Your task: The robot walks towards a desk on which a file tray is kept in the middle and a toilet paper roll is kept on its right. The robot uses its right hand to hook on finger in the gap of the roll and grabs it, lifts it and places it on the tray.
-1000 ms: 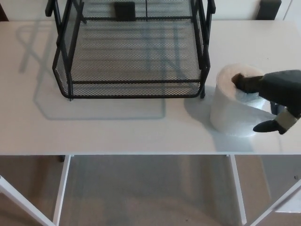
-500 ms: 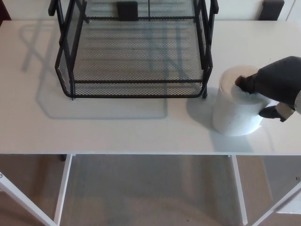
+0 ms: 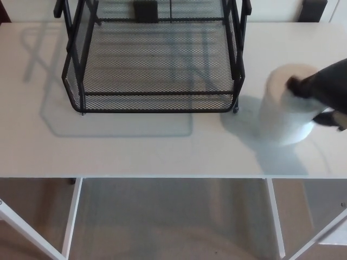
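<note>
1. Head view, looking down on a white desk [image 3: 135, 149], far edge in view, both side ends cut off by the frame.
2. Right hand [image 3: 325, 89] entering from the right edge, mostly out of frame; only a dark wrist mass, one finger and a lower digit visible.
3. One finger [image 3: 295, 85] hooked into the core hole at the top of the toilet paper roll [image 3: 284, 116], a second dark digit pressed against the roll's right side near its base: closed on the roll.
4. Roll blurred, outline soft; upright, on the right part of the desk, well clear of the tray's right front corner. Hard to tell whether its base touches the desk or sits just above it; grey shadow spread beneath and to the left.
5. Black wire-mesh file tray [image 3: 154, 103] in the middle of the desk, rear part and upper frame cropped at the top edge.
6. Tray's mesh floor bare, only the desk showing through the mesh.
7. Two dark shapes beyond the desk at the top edge, too cropped to identify.
8. White desk legs [image 3: 73, 214] and grey floor below the near edge.
9. Left hand nowhere in the picture.
</note>
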Robot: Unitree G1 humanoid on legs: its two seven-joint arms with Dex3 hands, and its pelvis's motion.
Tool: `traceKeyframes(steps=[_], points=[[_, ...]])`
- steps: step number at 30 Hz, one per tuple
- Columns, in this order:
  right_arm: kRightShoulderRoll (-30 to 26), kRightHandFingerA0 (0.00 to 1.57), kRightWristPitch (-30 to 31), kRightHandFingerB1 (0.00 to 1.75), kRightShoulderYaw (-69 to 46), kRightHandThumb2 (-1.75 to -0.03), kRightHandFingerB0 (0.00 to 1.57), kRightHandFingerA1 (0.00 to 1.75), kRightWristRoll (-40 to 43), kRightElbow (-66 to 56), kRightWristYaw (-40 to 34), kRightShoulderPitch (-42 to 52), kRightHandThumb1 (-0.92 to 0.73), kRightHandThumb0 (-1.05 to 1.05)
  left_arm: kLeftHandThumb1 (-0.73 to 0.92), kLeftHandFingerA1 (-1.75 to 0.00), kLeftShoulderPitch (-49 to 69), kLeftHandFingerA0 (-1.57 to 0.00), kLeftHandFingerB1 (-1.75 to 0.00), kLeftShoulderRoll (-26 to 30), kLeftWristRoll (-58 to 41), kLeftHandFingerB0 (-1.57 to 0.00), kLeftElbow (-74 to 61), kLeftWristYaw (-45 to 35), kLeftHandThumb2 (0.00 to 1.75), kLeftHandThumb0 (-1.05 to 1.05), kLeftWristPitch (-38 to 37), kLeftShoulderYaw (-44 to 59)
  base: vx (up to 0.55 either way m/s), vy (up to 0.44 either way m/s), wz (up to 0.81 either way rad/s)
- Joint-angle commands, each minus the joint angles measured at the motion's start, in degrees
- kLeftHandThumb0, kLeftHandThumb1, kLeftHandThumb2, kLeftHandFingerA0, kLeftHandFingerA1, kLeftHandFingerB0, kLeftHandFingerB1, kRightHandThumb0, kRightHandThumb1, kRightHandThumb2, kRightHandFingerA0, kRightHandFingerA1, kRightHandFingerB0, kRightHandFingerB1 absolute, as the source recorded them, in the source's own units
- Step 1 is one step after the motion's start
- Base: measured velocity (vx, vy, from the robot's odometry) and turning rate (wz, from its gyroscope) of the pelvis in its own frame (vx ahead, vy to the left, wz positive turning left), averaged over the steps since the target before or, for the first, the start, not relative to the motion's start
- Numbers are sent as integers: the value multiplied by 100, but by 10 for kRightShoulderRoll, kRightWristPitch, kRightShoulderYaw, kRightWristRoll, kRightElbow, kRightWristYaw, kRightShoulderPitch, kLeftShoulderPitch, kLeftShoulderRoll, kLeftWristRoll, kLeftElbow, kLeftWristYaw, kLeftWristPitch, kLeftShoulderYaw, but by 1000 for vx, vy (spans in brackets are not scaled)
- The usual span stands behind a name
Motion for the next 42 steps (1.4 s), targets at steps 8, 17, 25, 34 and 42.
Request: traceKeyframes(steps=[8, 17, 25, 34, 42], points=[[-81, 78, -14, 76, -150, -67, 85, 152, 98, -58, 121, -44, -69, -27, 63, -63, 1, -37, -54, 11, -2, -28, -2, 14, 99, -59, 22, 7, 0, 0, 0], [-40, 88, -3, 74, -182, -72, 89, 140, 125, -42, 162, -197, -75, -25, 64, -61, 5, -34, -53, 12, 5, -27, 13, 10, 99, -63, -5, -1, 0, 0, 0], [63, 81, 31, 64, -130, -61, 89, 166, 94, -36, 187, -325, -65, -32, 64, -58, 12, -27, -55, 7, -11, -29, -4, 3, 97, -64, 12, 8, 0, 0, 0], [164, 85, 51, 70, -67, -64, 91, 155, 99, 9, 247, -388, -64, -26, 62, -61, -3, -34, -53, 0, -10, -24, 32, 7, 99, -57, 3, 9, 0, 0, 0], [231, 83, 73, 72, -30, -60, 91, 149, 98, 76, 275, -408, -64, -28, 62, -64, 6, -38, -54, -3, -3, -27, 16, 8, 100, -56, -4, 2, 0, 0, 0]])
